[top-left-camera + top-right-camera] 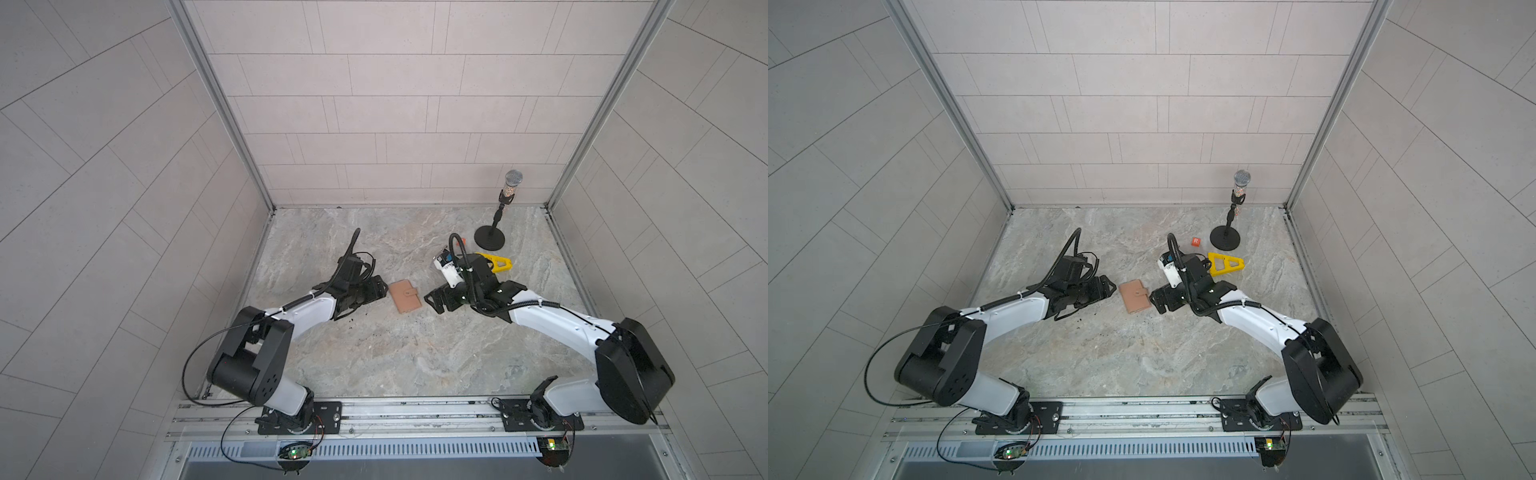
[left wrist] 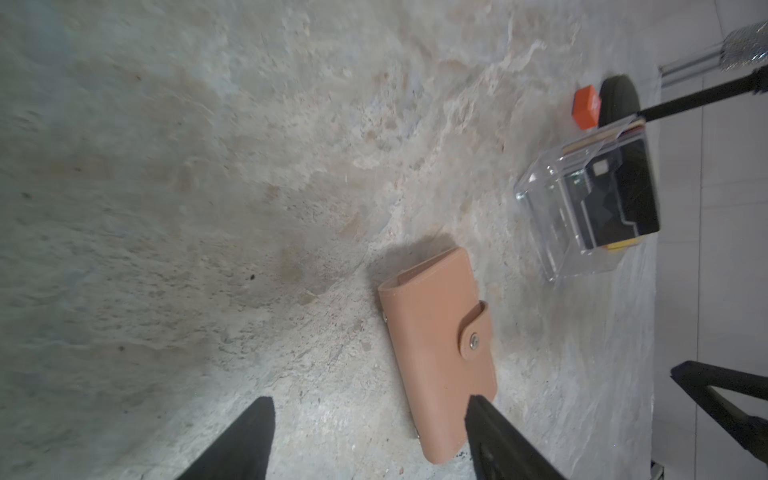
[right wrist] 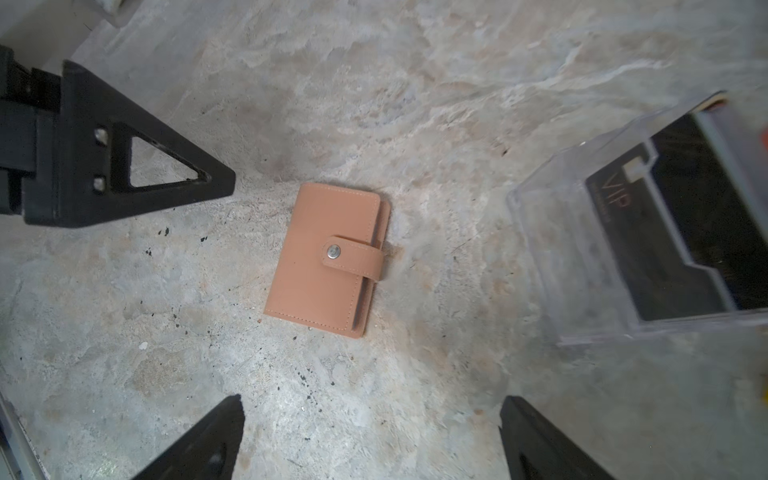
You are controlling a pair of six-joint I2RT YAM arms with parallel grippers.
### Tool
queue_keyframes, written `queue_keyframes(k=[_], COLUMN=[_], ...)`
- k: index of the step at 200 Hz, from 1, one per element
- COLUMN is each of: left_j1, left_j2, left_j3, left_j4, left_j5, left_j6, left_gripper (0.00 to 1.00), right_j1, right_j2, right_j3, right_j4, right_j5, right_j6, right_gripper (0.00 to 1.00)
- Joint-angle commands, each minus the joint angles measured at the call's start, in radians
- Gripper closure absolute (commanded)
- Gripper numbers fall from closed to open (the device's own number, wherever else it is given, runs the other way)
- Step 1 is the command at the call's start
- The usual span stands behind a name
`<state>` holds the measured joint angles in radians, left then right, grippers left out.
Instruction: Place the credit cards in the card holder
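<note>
The tan card holder [image 1: 405,296] [image 1: 1134,295] lies flat and snapped shut on the marble table, between my two grippers. My left gripper [image 1: 379,286] [image 2: 372,401] is open just left of it, and one fingertip [image 2: 482,411] overlaps the card holder's [image 2: 436,345] near corner. My right gripper [image 1: 433,301] [image 3: 372,400] is open to the right of the card holder [image 3: 328,257] and holds nothing. The credit cards [image 2: 623,199] [image 3: 685,232] stand in a clear acrylic stand [image 2: 552,216], a black one in front. In both top views my right wrist mostly hides them.
A microphone on a round black base [image 1: 490,239] stands at the back right. A yellow triangular piece [image 1: 1225,264] lies beside my right wrist and a small orange square [image 1: 1196,241] behind it. Tiled walls close in the table at the back and sides.
</note>
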<state>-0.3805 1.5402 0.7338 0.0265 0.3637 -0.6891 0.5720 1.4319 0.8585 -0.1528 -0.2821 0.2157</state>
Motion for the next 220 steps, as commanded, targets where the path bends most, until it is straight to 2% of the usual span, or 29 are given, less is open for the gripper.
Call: queue_keyframes(k=[1,46,62,85,104,144,220], left_j1=[-0.010,-0.014,-0.016,-0.028,-0.035,-0.043,-0.053], left_j2=[0.050,0.165,0.198,0.242,0.274,0.311,0.301], left_j3=[0.039,0.063,0.075,0.097,0.107,0.109,0.097], left_j4=[0.047,0.118,0.132,0.143,0.166,0.211,0.211], left_j5=[0.083,0.136,0.152,0.176,0.198,0.229,0.234], left_j6=[-0.030,-0.091,-0.098,-0.097,-0.108,-0.132,-0.136], left_gripper=[0.26,0.35,0.42,0.45,0.52,0.65,0.71], right_j1=[0.026,0.058,0.059,0.060,0.062,0.065,0.080], right_j2=[0.070,0.234,0.289,0.356,0.404,0.441,0.488], right_j3=[0.065,0.195,0.239,0.321,0.364,0.373,0.408], right_j4=[-0.031,-0.071,-0.093,-0.169,-0.192,-0.165,-0.169], right_j5=[0.002,0.040,0.052,0.031,0.012,0.013,0.045], right_j6=[0.023,0.044,0.047,0.039,0.034,0.047,0.062], right_gripper=[0.05,0.21,0.28,0.35,0.43,0.46,0.49])
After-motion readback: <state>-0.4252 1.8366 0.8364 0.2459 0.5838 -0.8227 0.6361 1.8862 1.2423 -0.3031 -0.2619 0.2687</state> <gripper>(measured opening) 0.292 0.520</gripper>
